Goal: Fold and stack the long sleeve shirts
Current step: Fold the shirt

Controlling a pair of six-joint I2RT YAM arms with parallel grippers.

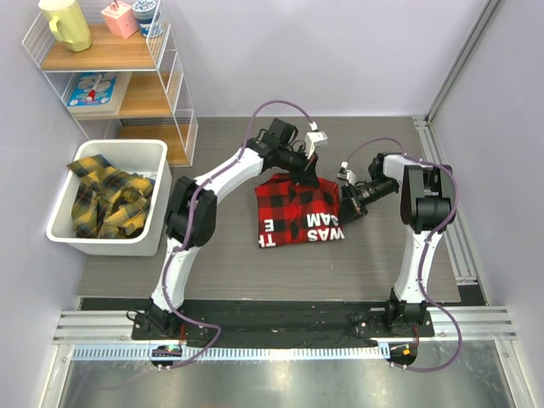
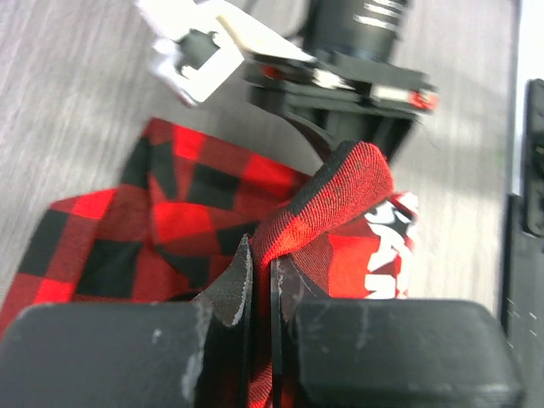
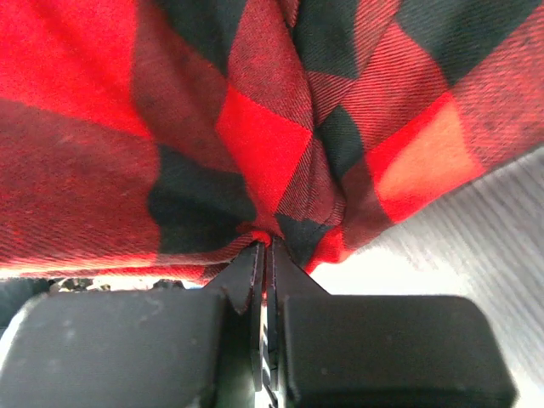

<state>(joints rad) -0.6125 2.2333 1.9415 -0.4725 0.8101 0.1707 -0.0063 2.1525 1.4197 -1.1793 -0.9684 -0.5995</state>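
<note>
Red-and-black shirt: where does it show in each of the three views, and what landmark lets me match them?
Top external: the red-and-black shirt lies mid-table, between the two arms.
Left wrist: the shirt fills the lower centre, a fold pinched by the left fingers.
Right wrist: the shirt fills the upper frame, pinched by the right fingers.
Shared landmark: the white lettering, in the top and left wrist views only.

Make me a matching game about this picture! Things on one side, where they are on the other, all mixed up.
Things:
1 red shirt
2 yellow shirts
3 yellow mug
4 left pincer

Places:
a in the white bin
b on the top shelf
c on the table
d shut on the red shirt

Pairs: 1-c, 2-a, 3-b, 4-d
</note>
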